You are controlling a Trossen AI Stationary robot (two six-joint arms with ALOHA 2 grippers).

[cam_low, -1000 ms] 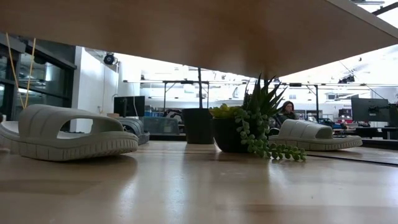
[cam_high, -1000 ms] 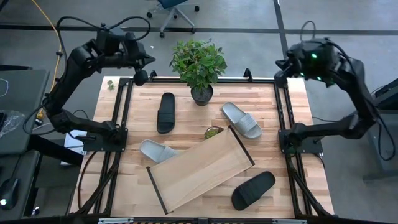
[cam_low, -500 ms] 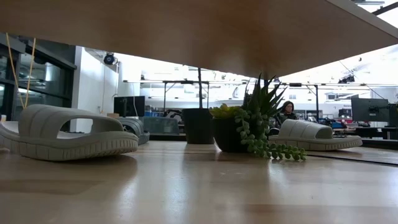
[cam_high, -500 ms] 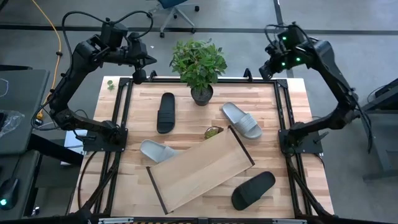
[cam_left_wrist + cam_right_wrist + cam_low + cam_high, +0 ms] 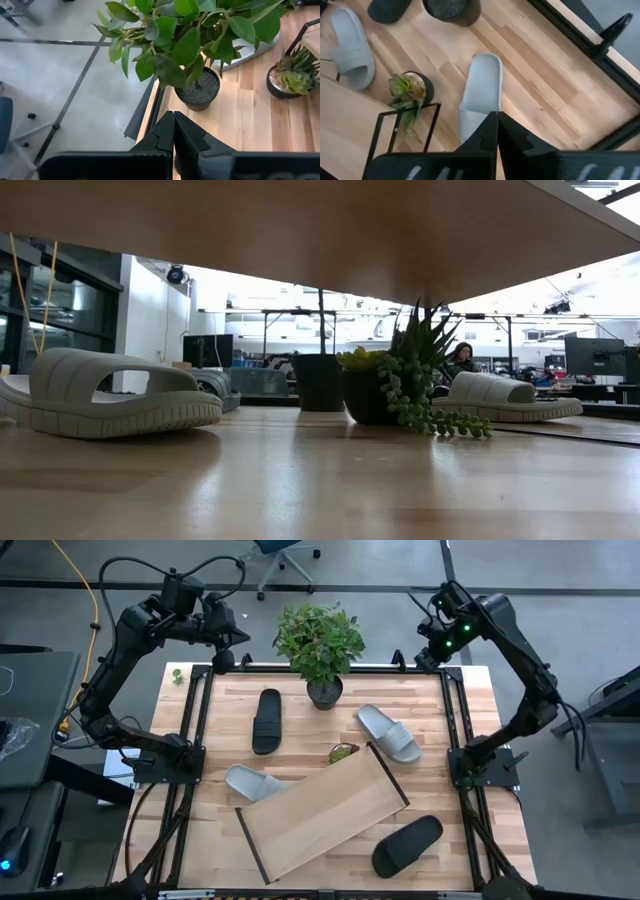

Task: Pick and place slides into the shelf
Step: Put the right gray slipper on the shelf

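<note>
— Four slides, none in the shelf (image 5: 325,812) yet?
— None. The shelf lies empty and skewed just below the middle of the surface (image 5: 470,715). All four slides sit around it on the bare wood.
— Where exactly?
— Taking the shelf as the clock's centre: one grey slide (image 5: 254,783) at nine o'clock, touching or just beside the shelf's edge; one black slide (image 5: 267,720) near eleven, well apart; the other grey slide (image 5: 389,733) at about one; the other black slide (image 5: 408,845) near four, close to the shelf's corner.
— And the arms?
— Both are raised at the far corners. The left tool (image 5: 226,662) is clenched on nothing, near the leafy plant (image 5: 319,640). The right tool (image 5: 426,658) is likewise clenched and empty, looking down on the grey slide at one o'clock.
— So everything is left?
— I judge so: four picks, four placements.
</note>
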